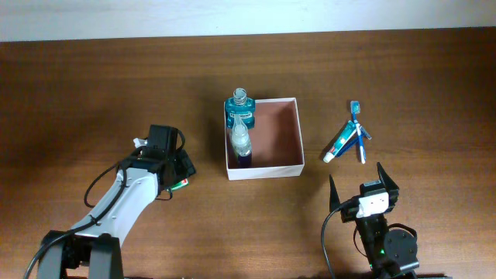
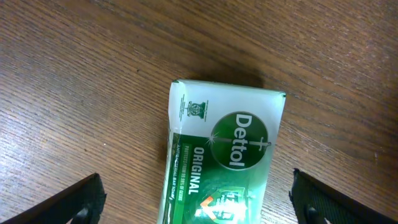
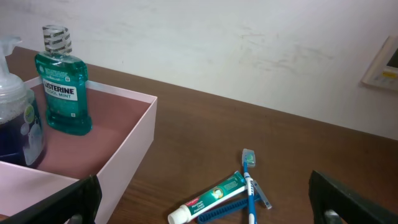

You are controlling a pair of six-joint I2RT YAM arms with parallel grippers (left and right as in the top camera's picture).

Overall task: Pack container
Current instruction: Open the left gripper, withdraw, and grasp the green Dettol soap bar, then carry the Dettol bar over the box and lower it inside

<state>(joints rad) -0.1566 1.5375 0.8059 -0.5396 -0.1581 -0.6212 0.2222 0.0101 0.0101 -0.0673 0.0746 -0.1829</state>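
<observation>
Mouthwash [image 1: 239, 108], pump bottle [image 1: 241, 141] in box [image 1: 277, 128]; soap [image 2: 221, 155], toothpaste [image 3: 211, 196], toothbrush [image 3: 249, 163] not yet. Left gripper [image 2: 198, 199] spread over soap, right gripper [image 1: 358, 177] spread too, both empty.

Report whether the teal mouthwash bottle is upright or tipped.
Upright. The mouthwash bottle stands on its base inside the container, cap on top.

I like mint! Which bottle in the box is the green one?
The Listerine mouthwash bottle; the clear bottle beside it holds dark blue liquid.
</observation>
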